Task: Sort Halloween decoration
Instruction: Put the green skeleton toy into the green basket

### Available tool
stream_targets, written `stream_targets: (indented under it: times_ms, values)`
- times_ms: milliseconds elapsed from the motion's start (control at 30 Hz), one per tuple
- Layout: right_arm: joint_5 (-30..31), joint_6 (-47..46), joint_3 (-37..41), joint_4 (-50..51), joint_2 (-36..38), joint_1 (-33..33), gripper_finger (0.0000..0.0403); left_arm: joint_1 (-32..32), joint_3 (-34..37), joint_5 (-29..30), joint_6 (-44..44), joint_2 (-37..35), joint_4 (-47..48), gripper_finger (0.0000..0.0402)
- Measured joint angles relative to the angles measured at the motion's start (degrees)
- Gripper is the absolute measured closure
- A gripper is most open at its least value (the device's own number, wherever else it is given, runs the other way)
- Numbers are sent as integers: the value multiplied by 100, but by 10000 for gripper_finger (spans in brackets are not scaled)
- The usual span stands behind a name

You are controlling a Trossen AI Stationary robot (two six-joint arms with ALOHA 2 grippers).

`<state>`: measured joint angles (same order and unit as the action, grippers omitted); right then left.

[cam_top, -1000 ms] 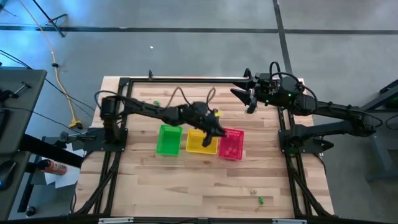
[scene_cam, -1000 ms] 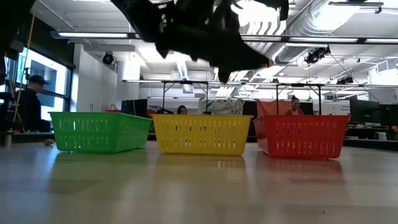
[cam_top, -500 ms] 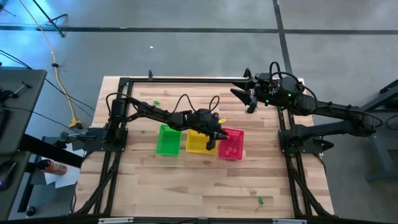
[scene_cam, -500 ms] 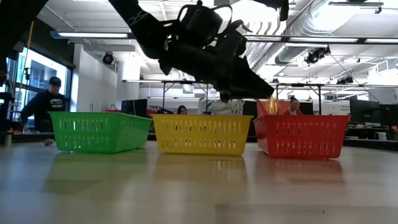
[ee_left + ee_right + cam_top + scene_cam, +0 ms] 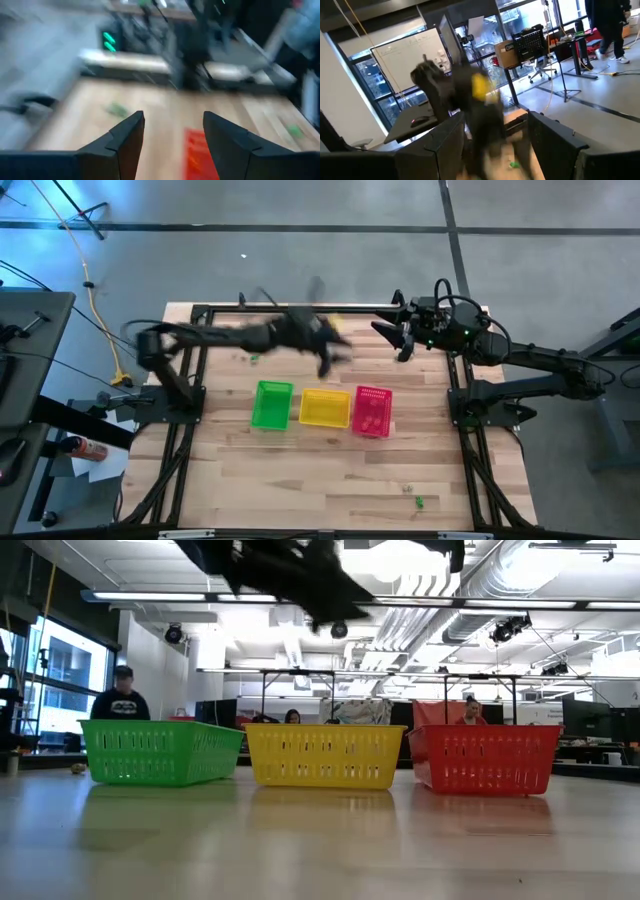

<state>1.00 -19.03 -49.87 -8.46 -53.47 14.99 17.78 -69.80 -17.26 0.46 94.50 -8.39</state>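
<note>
Three small baskets stand in a row mid-table: green [image 5: 271,404], yellow [image 5: 324,408] and pink [image 5: 372,411]. Of the Halloween decoration, one green trinket [image 5: 254,359] lies on the wood beyond the green basket, and a green one [image 5: 419,502] and a pale one [image 5: 406,489] lie near the front right. My left gripper [image 5: 326,360] hangs blurred in the air beyond the yellow basket; its fingers [image 5: 127,135] are open with nothing between them. My right gripper [image 5: 396,332] waits open at the far right, high above the table.
A dark frame [image 5: 300,307] runs along the table's far edge and down both sides. Bare wood [image 5: 320,470] spreads in front of the baskets. In the low view, people [image 5: 122,700] stand in the room behind the table.
My left gripper has risen from just above the yellow and pink baskets and swung toward the table's far edge, tipping up closer to level. The baskets have kept their places.
</note>
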Motion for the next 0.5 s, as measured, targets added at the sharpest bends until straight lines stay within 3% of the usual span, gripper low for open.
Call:
stream_targets:
  times_ms: [233,367,500]
  values:
    - [2,0,0,176,0,120,190,1202,170,-490,-355,-2013,245,211]
    - [3,1,0,263,0,126,190,1198,797,-572,-573,-2895,12,211]
    - [4,3,0,263,0,126,190,941,1611,-267,-959,-3547,-432,211]
